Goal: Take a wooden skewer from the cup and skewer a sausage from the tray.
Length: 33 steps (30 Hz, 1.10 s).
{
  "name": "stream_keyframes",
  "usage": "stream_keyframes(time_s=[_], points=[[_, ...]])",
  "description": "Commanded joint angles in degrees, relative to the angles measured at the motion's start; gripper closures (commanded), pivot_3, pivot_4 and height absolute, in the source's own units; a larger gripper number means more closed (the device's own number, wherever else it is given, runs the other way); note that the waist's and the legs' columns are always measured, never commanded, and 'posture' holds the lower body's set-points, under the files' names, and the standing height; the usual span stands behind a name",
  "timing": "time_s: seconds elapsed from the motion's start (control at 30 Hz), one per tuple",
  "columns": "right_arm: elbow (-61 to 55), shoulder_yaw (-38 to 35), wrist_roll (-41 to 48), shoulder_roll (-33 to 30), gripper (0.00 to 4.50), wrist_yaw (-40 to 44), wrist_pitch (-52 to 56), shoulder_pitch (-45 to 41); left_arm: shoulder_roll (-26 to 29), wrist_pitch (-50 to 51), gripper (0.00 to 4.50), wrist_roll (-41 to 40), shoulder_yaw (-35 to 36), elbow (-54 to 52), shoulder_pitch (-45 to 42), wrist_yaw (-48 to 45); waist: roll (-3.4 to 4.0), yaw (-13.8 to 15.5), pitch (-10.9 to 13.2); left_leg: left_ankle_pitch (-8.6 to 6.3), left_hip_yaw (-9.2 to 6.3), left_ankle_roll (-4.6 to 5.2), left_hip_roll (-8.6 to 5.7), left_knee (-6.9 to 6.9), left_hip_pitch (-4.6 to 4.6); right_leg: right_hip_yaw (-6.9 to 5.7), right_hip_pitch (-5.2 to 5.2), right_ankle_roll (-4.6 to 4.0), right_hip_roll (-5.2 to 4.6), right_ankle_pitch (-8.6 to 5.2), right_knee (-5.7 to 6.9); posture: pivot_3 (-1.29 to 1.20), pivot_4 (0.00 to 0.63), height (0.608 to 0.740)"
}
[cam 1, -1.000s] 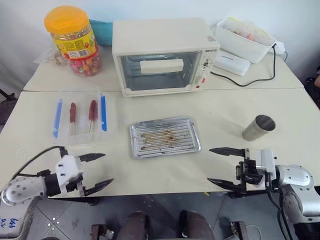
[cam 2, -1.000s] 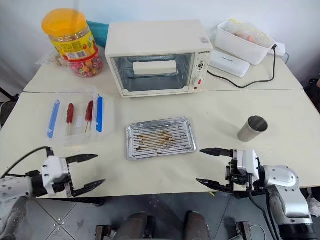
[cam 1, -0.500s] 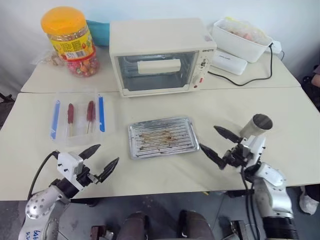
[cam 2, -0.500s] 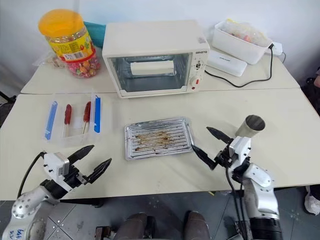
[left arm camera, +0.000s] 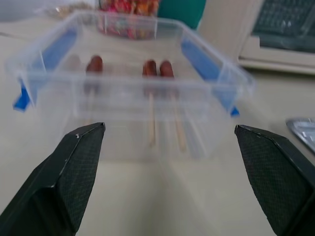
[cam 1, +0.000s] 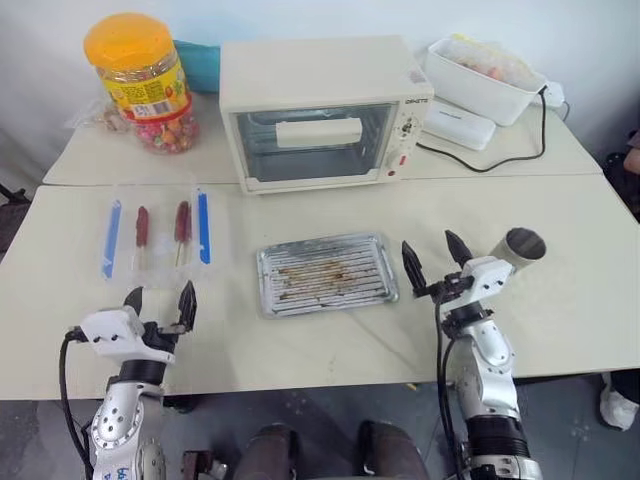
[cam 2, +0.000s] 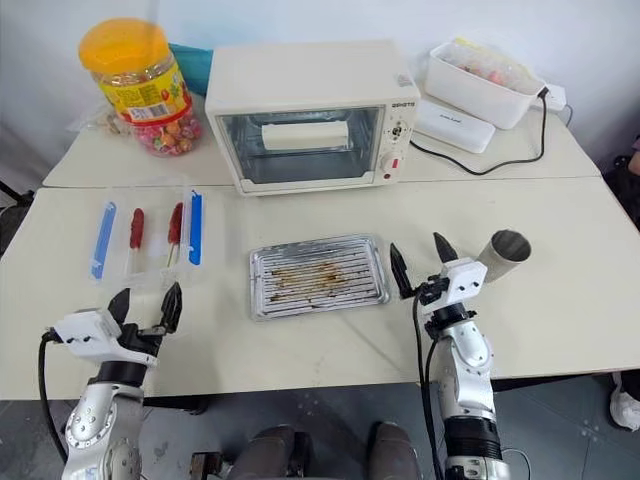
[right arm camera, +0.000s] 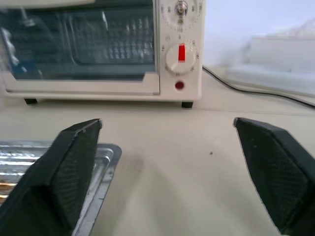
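A cream-white toaster oven [cam 1: 320,112] with a glass door stands at the back of the pale table [cam 1: 560,200]. An orange-lidded clear candy jar [cam 1: 143,80] stands well to its left. A white plastic tub [cam 1: 483,80] sits to its right, with a black cable [cam 1: 500,160] running nearby.

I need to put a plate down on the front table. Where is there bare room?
Bare tabletop lies between the clear plastic box and the tray, and along the front edge between the left gripper and the right gripper. It is tighter between the tray and the cup.
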Motion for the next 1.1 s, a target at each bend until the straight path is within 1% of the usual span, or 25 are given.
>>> stream_keyframes(time_s=[0.03, 0.23, 0.33, 0.6, 0.73, 0.87, 0.97, 1.1], points=[[-2.09, 0.52, 1.49, -1.21, 0.0, 1.22, 0.34, -0.86, 0.94, -0.06, 0.01, -0.06, 1.16, -2.32, -0.71, 1.52, 0.0, -0.25, 0.0, 0.0, -0.02, 0.0, -0.01, -0.01, 0.0, 0.0, 0.0, 0.0, 0.0, 0.0, 0.0, 0.0, 0.15, 0.74], [-0.97, 0.01, 5.03, -1.3, 0.0, 2.82, 1.68, -1.72, 2.72, 1.91, 0.01, 1.91, 2.09, -4.83, -0.08, 4.01, 0.0, -0.48, 0.0, 0.0, -0.04, 0.0, 0.0, -0.04, -0.01, -0.03, -0.01, 0.0, 0.01, 0.0, 0.0, 0.0, 0.15, 0.74], [-0.16, 0.47, 5.4, -1.39, 0.0, 3.45, 2.55, -1.6, 2.41, 2.17, 0.01, 0.2, 2.94, -6.24, -0.02, 4.76, 0.0, -0.42, 0.0, 0.0, -0.05, 0.0, 0.0, -0.03, -0.01, -0.01, -0.01, 0.0, 0.0, 0.0, 0.01, 0.0, 0.15, 0.74], [4.69, -2.06, 6.4, -2.88, 0.0, 2.96, 1.98, -5.67, 1.69, 3.54, 0.01, 1.28, 3.1, -9.64, 2.7, 7.12, 0.0, -0.45, 0.0, 0.0, -0.04, 0.0, 0.0, -0.04, -0.01, 0.0, -0.01, 0.0, 0.0, 0.0, 0.0, 0.0, 0.15, 0.74], [6.68, -2.6, 6.96, -3.86, 0.0, 4.21, 1.59, -6.78, 1.73, 3.44, 0.01, 2.54, 3.03, -9.06, 3.3, 7.96, 0.0, -0.4, 0.0, 0.0, -0.05, 0.0, 0.0, -0.03, -0.01, 0.0, -0.01, 0.0, 0.0, 0.0, 0.0, 0.0, 0.15, 0.74], [4.81, -2.79, 7.5, -4.38, 0.0, 4.17, 2.9, -5.5, 2.14, 4.86, 0.01, 1.05, 2.48, -10.34, 3.72, 6.73, 0.0, -0.44, 0.0, 0.0, -0.04, 0.0, -0.01, -0.03, -0.01, 0.01, -0.01, 0.0, 0.0, 0.0, 0.0, 0.0, 0.15, 0.74], [3.88, -1.77, 7.58, -4.94, 0.0, 5.72, 3.75, -4.81, 2.08, 4.1, 0.01, 1.4, 2.09, -10.8, 4.03, 6.02, 0.0, -0.43, 0.0, 0.0, -0.04, 0.0, 0.0, -0.03, -0.02, 0.01, -0.01, 0.0, 0.0, 0.0, -0.01, 0.0, 0.15, 0.74], [3.6, -1.59, 6.99, -5.07, 0.0, 5.46, 4.15, -4.81, 0.9, 2.86, 0.01, 2.29, 0.46, -11.06, 4.67, 5.67, 0.0, -0.44, 0.0, 0.0, -0.03, 0.0, 0.0, -0.03, -0.02, 0.01, -0.01, 0.0, 0.0, 0.0, -0.01, 0.0, 0.15, 0.74]])
